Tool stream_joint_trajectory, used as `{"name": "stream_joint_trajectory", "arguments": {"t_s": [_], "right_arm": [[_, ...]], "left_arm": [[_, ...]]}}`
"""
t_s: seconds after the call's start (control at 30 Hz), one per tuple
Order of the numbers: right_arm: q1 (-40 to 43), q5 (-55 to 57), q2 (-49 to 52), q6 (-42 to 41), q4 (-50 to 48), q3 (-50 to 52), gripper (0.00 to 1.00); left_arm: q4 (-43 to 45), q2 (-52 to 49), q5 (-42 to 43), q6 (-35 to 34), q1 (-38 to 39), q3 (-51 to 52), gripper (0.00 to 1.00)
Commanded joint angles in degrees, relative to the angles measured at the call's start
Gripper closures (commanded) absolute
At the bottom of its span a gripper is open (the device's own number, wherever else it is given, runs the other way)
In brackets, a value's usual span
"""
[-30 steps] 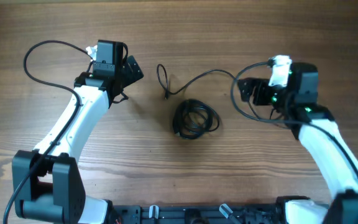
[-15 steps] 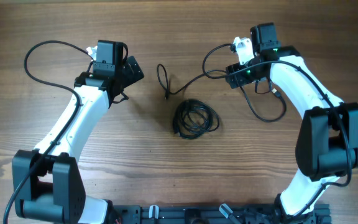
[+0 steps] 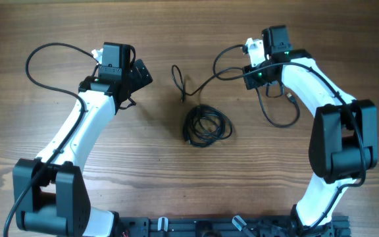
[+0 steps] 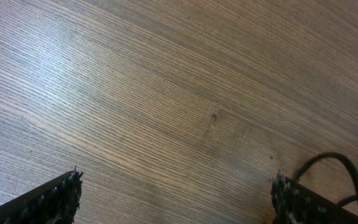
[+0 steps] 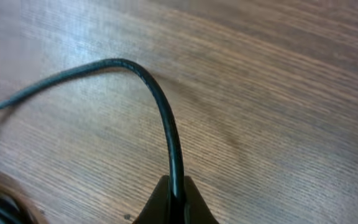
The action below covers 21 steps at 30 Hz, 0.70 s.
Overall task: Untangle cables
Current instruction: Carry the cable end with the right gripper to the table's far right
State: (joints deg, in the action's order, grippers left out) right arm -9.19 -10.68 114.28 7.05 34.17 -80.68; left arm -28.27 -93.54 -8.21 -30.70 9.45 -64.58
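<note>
Two thin black cables lie mid-table. One is a small coiled bundle (image 3: 207, 126). The other is a loose strand (image 3: 202, 84) with a hooked end at the back, running right to my right gripper (image 3: 246, 74). In the right wrist view that strand (image 5: 160, 99) arches over the wood and comes down between the shut fingertips (image 5: 176, 198), which pinch it. My left gripper (image 3: 143, 72) stands open to the left of the hooked end, over bare wood. Its two fingertips (image 4: 48, 202) stand far apart with nothing between them, and a black cord loop (image 4: 337, 158) shows beside the right one.
The right arm's own thicker black cable (image 3: 283, 113) loops over the table just in front of its wrist. The left arm's cable (image 3: 38, 59) arcs out at the far left. The wooden table (image 3: 110, 20) carries nothing else. The arm bases stand along the front edge.
My right arm swung from the right side toward the back middle and shut on the loose strand. The strand's hooked end shifted slightly right. The left arm stayed still.
</note>
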Motion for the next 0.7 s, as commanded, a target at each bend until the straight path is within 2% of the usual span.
{"name": "stream_joint_trajectory", "arguments": {"t_s": [0.0, 0.07, 0.13, 0.23, 0.33, 0.37, 0.43, 0.47, 0.5, 0.53, 0.57, 0.63, 0.67], "right_arm": [[0.15, -0.92, -1.51, -8.81, -0.33, -8.31, 0.96], [0.39, 0.17, -3.45, -13.77, -0.22, -13.68, 0.96], [1.92, 3.39, -6.21, -22.80, -0.66, -18.82, 0.96], [8.68, 8.96, -8.02, -35.95, -0.98, -22.29, 0.96], [16.33, 15.89, -8.00, -45.66, -0.20, -21.97, 0.96], [19.89, 16.72, -7.98, -48.09, -0.37, -21.97, 0.96], [24.72, 14.47, -7.56, -47.39, -1.84, -21.94, 0.95], [26.29, 12.79, -6.95, -47.08, -1.79, -21.94, 0.78], [26.84, 12.33, -6.36, -47.10, -1.16, -21.94, 0.67], [26.97, 12.33, -5.62, -47.10, -0.13, -21.94, 0.44], [26.91, 11.96, -4.79, -47.06, 0.68, -21.94, 0.26], [26.45, 7.74, -3.06, -42.60, 2.86, -21.94, 0.18], [26.43, 8.39, -2.80, -38.77, 4.42, -21.94, 0.10]], "left_arm": [[0.11, -0.33, 0.28, -0.13, -0.20, -0.31, 0.00], [0.11, -0.33, 0.28, -0.13, -0.20, -0.31, 0.00], [0.11, -0.33, 0.28, -0.13, -0.20, -0.31, 0.00], [0.11, -0.33, 0.28, -0.13, -0.20, -0.31, 0.00], [0.11, -0.33, 0.28, -0.13, -0.20, -0.31, 0.00], [0.11, -0.33, 0.28, -0.13, -0.20, -0.31, 0.00], [0.11, -0.33, 0.28, -0.13, -0.20, -0.31, 0.00], [0.11, -0.33, 0.28, -0.13, -0.20, -0.31, 0.00], [0.11, -0.33, 0.28, -0.13, -0.20, -0.31, 0.00], [0.11, -0.33, 0.28, -0.13, -0.20, -0.31, 0.00], [0.11, -0.33, 0.28, -0.13, -0.20, -0.31, 0.00], [0.11, -0.33, 0.28, -0.13, -0.20, -0.31, 0.00], [0.11, -0.33, 0.28, -0.13, -0.20, -0.31, 0.00]]}}
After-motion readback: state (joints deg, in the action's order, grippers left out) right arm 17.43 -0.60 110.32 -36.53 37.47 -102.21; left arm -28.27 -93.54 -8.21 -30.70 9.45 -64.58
